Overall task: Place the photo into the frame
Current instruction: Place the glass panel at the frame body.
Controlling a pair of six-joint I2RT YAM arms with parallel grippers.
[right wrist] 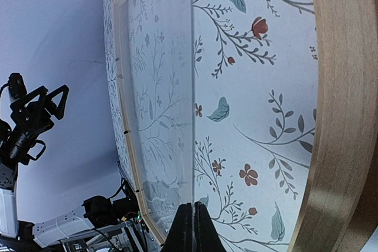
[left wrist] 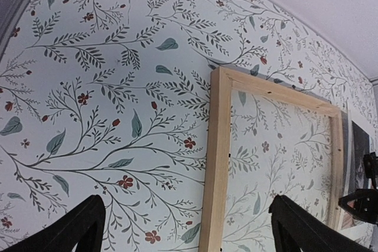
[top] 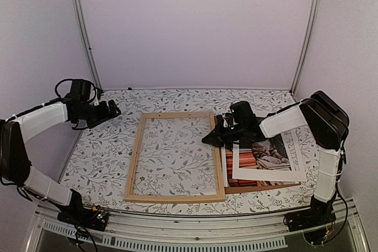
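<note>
frame (top: 134,156): large thin rectangle of light natural wood, lying flat mid-counter.
right tool (right wrist: 194,227): fingers together, nipped on the near edge of a thin clear rectangular pane (right wrist: 158,116). The pane is seen almost edge-on and tilted, its far edge down by the frame's opposite rail.
left tool (left wrist: 186,233): fingers wide apart, holding nothing. It hovers over the floral-patterned counter (top: 100,151), left of the frame and apart from it.
photo (top: 270,153): colour print of a grey tabby among red and orange books. It lies just right of the frame on a plain brown backing board (top: 260,188), with a white cut-out mat (top: 297,172) askew on top. Not in the frame yet.
step in hand (judged): handling the pane at the frame's right rail. Going in or coming out, cannot tell.
doing it well: grip light and only at the edge. Hinge the pane on its far edge and move the near edge slowly, inside the rail and not on it.
helper move: the left tool could steady the left rail.
risk: the slick pane may slip, or shove the frame into the photo stack.
</note>
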